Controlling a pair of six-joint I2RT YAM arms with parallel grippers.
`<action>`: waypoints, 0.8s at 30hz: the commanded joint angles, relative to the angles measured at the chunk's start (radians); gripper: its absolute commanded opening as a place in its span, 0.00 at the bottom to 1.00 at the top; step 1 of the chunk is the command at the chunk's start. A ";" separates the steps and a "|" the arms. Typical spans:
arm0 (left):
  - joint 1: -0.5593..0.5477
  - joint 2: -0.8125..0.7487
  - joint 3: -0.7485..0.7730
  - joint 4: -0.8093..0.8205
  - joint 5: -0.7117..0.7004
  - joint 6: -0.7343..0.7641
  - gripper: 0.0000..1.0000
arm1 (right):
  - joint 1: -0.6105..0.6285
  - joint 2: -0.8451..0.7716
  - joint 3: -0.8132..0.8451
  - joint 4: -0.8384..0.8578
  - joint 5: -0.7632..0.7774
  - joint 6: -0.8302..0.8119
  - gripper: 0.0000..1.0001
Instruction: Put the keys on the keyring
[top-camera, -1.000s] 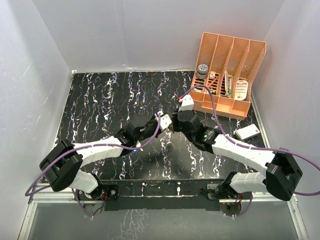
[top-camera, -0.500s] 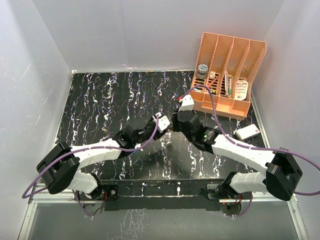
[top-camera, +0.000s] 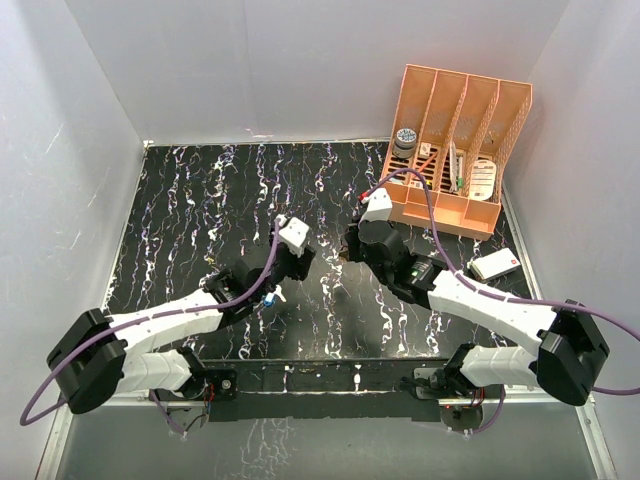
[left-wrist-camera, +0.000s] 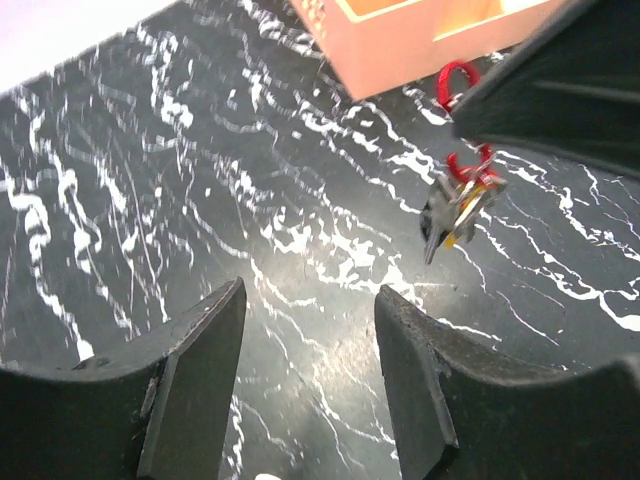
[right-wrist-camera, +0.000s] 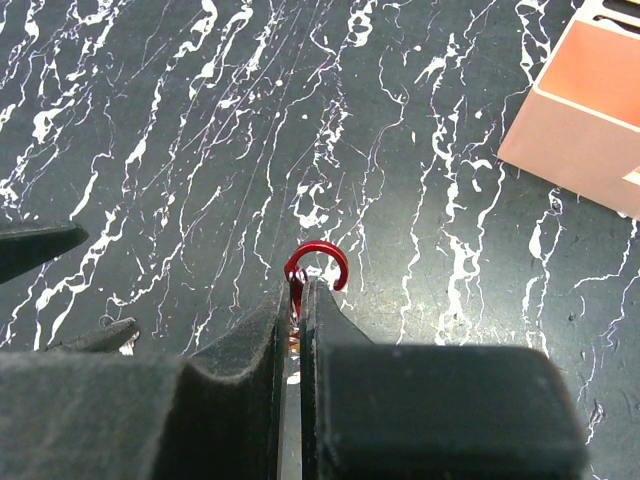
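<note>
My right gripper (right-wrist-camera: 297, 290) is shut on the keyring (right-wrist-camera: 318, 265), a thin red wire loop whose open hook pokes out past the fingertips. In the left wrist view the keyring (left-wrist-camera: 468, 166) hangs under the right gripper's black fingers, with a small bunch of silver keys (left-wrist-camera: 452, 212) dangling from it above the table. My left gripper (left-wrist-camera: 310, 335) stands open with nothing between its fingers, a short way left of and below the bunch. From above, the left gripper (top-camera: 298, 266) and right gripper (top-camera: 347, 248) are apart near the table's middle.
An orange slotted file organiser (top-camera: 455, 150) with small items stands at the back right. A white flat device (top-camera: 495, 264) lies at the right edge. A small blue-and-white bit (top-camera: 272, 297) lies on the black marbled table (top-camera: 200, 200) by the left arm.
My left gripper has opened and drawn back to the left, away from the right gripper. The right gripper has stayed in place, still shut on the keyring.
</note>
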 joint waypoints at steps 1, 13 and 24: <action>0.003 -0.045 0.029 -0.231 -0.137 -0.244 0.52 | 0.002 -0.042 0.015 0.057 0.019 0.002 0.00; 0.222 -0.263 -0.223 -0.201 0.077 -0.543 0.52 | 0.002 -0.064 0.001 0.046 0.007 0.003 0.00; 0.324 -0.160 -0.304 -0.036 0.247 -0.655 0.54 | 0.002 -0.059 -0.002 0.047 0.009 0.004 0.00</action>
